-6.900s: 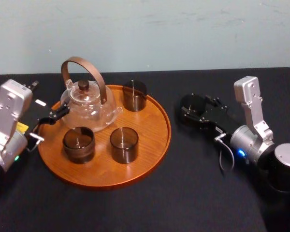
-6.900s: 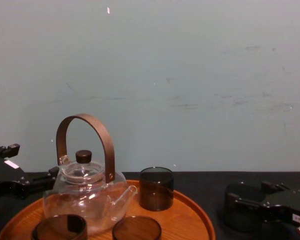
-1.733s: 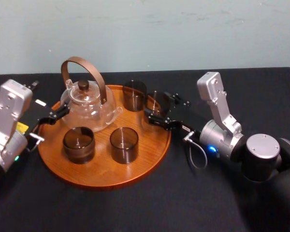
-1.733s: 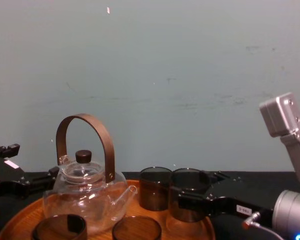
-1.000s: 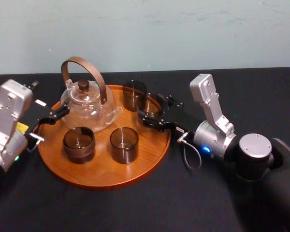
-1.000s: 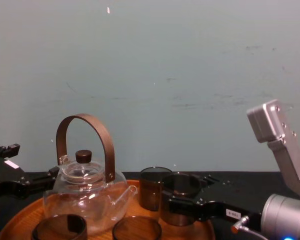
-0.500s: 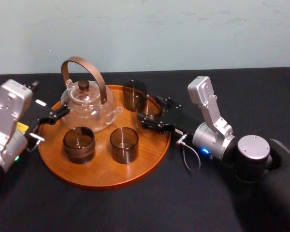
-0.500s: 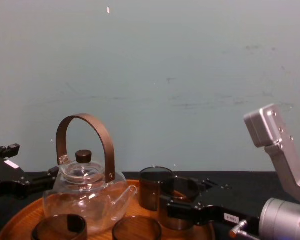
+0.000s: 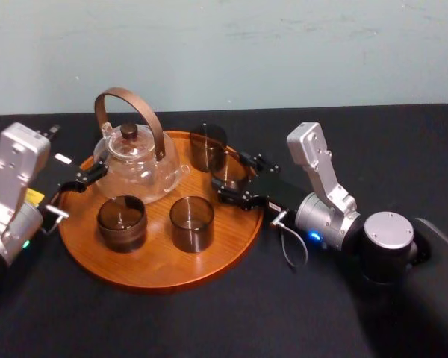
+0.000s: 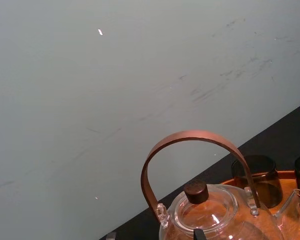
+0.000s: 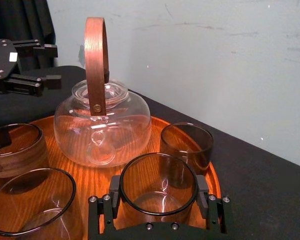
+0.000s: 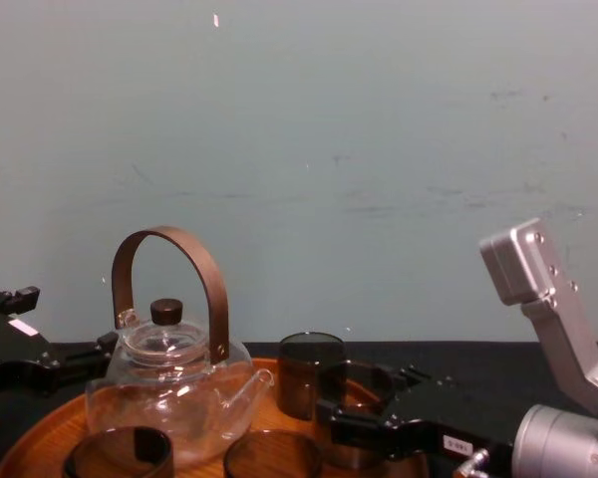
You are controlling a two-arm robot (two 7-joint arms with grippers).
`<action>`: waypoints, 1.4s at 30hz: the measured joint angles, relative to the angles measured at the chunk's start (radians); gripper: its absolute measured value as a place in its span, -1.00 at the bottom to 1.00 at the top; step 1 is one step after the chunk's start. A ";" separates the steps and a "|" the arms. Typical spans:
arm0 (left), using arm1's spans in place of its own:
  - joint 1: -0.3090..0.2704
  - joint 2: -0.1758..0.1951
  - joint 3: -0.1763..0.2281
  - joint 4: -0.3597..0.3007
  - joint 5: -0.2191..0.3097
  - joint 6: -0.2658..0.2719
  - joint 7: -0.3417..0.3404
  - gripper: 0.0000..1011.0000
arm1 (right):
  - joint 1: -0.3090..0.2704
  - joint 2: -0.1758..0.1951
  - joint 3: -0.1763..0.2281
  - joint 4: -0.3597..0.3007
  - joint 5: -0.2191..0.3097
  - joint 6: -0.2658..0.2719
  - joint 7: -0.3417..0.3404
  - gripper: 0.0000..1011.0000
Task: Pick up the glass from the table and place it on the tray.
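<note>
Glass [image 11: 158, 176] is clamped betw. right gripper [image 9: 231, 179] fingers low over the tray [image 9: 157, 274]'s right part, just beside another cup [image 9: 208, 146] (left gripper [image 9: 81, 179] parked, fingers apart, at tray's left edge), so best settle its base flat inside the rim w/o nudging that cup before opening.

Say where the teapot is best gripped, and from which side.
Likely the arched handle of the teapot, at its top, from above: it stands upright, clear of the lid, while the belly is round and wide. The right pincer holds a glass to its right.
</note>
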 joint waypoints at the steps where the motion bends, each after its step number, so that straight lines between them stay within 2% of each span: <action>1: 0.000 0.000 0.000 0.000 0.000 0.000 0.000 0.98 | 0.000 -0.001 0.000 0.003 -0.001 -0.001 0.000 0.78; 19: 0.000 0.000 0.000 0.000 0.000 0.000 0.000 0.98 | 0.002 -0.007 0.001 0.014 -0.011 -0.001 -0.011 0.78; 25: 0.000 0.000 0.000 0.000 0.000 0.000 0.000 0.98 | 0.002 -0.006 0.001 0.014 -0.010 0.000 -0.010 0.98; 31: 0.000 0.000 0.000 0.000 0.000 0.000 0.000 0.98 | 0.001 -0.006 0.003 0.013 -0.006 0.000 -0.006 0.98; 42: 0.000 0.000 0.000 0.000 0.000 0.000 0.000 0.98 | -0.016 0.006 0.015 -0.032 0.010 0.001 0.005 0.98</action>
